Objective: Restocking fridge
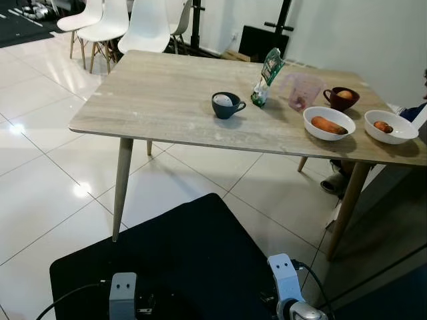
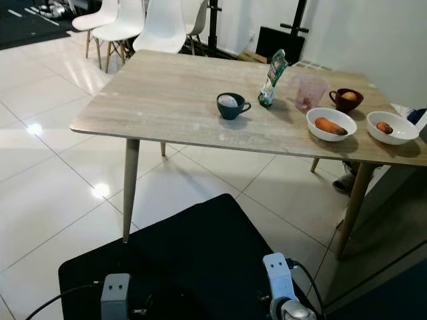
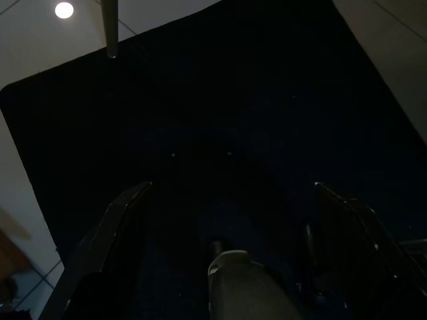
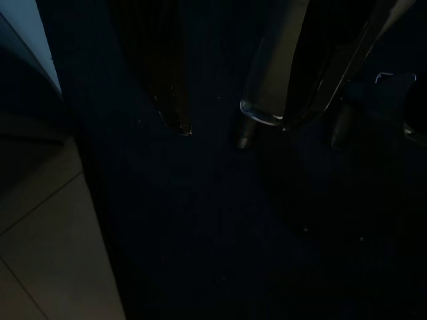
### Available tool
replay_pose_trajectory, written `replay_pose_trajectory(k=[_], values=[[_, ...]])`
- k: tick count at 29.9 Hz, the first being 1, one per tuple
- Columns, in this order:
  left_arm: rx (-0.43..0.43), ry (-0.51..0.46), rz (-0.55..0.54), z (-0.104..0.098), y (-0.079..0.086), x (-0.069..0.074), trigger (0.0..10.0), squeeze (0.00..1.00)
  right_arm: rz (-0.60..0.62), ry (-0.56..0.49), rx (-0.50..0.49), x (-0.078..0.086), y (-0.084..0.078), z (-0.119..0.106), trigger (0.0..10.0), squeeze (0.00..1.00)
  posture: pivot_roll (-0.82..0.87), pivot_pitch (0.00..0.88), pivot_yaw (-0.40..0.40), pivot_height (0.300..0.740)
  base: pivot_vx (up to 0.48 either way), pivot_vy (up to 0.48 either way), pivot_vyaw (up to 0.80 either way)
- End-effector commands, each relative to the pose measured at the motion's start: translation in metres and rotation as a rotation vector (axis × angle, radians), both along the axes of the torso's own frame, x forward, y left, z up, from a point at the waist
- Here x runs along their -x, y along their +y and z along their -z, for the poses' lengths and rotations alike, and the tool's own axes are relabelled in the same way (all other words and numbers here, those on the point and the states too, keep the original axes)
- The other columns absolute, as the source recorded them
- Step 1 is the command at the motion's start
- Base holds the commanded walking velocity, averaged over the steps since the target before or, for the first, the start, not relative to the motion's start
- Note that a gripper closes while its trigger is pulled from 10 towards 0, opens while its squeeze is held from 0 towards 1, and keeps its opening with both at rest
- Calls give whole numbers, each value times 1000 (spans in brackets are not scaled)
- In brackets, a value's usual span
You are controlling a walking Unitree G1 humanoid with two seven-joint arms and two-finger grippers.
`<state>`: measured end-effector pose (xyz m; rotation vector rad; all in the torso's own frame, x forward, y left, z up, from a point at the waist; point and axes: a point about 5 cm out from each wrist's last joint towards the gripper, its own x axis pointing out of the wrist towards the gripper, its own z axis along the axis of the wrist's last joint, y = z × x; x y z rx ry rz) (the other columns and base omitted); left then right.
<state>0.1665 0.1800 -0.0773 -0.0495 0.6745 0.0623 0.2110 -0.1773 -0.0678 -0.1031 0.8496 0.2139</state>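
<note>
A light wooden table [image 1: 160,93] stands ahead of me. On its right half are a dark blue cup [image 1: 227,105] with a pale egg-like thing inside, a tilted green and white packet [image 1: 267,75] and a pink see-through jug [image 1: 301,91]. A dark red cup [image 1: 343,98] and two white bowls [image 1: 329,123] [image 1: 389,126] each hold orange food. Both arms hang idle low over a black mat [image 1: 187,253]. The left gripper [image 3: 231,187] and the right gripper [image 4: 233,128] are open, nothing between the fingers.
White chairs [image 1: 110,23] stand behind the table's far left corner. A person's shoe [image 1: 331,181] shows under the table's right side, and a blue sleeve [image 1: 417,110] at the right edge. Glossy white tiles [image 1: 40,167] spread to the left.
</note>
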Motion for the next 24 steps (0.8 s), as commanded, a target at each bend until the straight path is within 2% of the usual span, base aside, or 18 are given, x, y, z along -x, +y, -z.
replay_pose_trajectory(k=[1,10,24], values=[[-3,2,-1,1,-1,2,10000,0,-15,6,7,0,0,0,10000,0,-67,78,-91,736,0,0,0],[8,-7,-15,0,-1,1,10000,0,-23,11,6,1,2,1,10000,0,-56,88,-98,736,0,0,0],[6,3,-16,1,3,2,10000,0,-36,9,-2,1,6,1,10000,0,-49,91,-95,736,321,0,0]])
